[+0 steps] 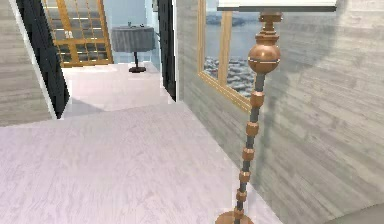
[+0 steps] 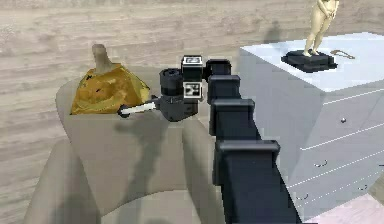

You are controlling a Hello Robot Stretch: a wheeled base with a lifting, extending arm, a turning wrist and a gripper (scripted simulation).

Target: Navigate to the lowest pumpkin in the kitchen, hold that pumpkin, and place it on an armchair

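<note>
at the armchair point(image 2: 120, 170), the yellow pumpkin point(image 2: 103, 88) sits at nine o'clock of the gripper point(image 2: 135, 106), against the backrest top; finger spread and whether it's held or resting can't be told, so fetching looks done, with placing unconfirmed.

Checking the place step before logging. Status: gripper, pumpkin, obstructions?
Gripper at the yellow-orange stemmed pumpkin, hold cannot be told. Pumpkin at backrest top of beige upholstered armchair. White chest of drawers beside dark arm bar, nothing in between.
</note>
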